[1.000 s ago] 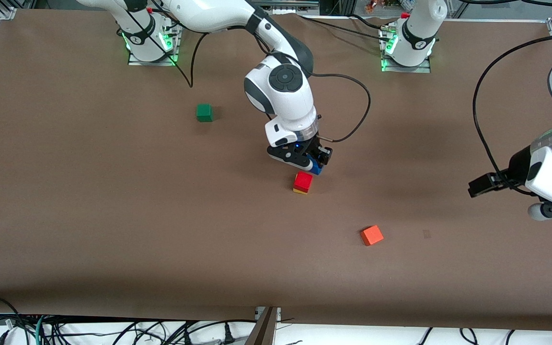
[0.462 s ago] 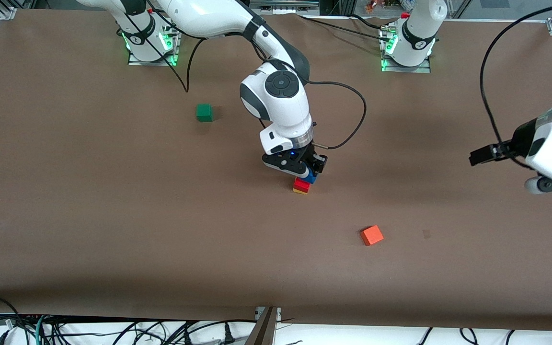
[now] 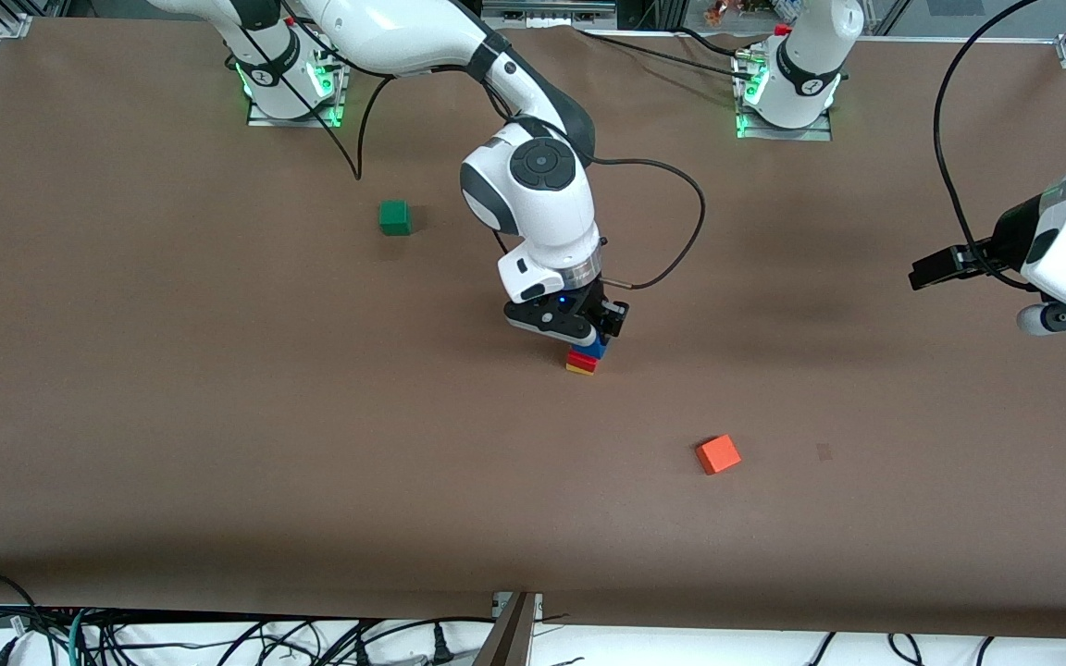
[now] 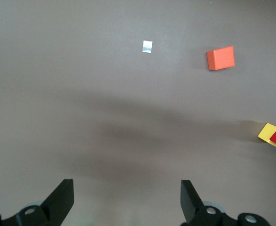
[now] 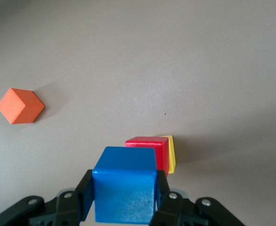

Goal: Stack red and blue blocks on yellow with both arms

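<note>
Gripping the blue block [image 5: 124, 184], the right gripper [image 3: 586, 339] is hovering over the red block [image 3: 580, 359] on the yellow block [image 3: 577, 369], mid-table; squaring edges before release seems wise. The left gripper [image 4: 123, 207] is waiting, wide open and empty, near the table's edge at the left arm's end.

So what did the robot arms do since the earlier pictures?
The right gripper, shut on the blue block, carried it over the red block on the yellow block. The left gripper, open, moved level, away from the front camera. The green and orange-red cubes stayed put.

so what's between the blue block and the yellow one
The red block sits on the yellow block, under the blue block held by the right hand; the right wrist view shows it.
</note>
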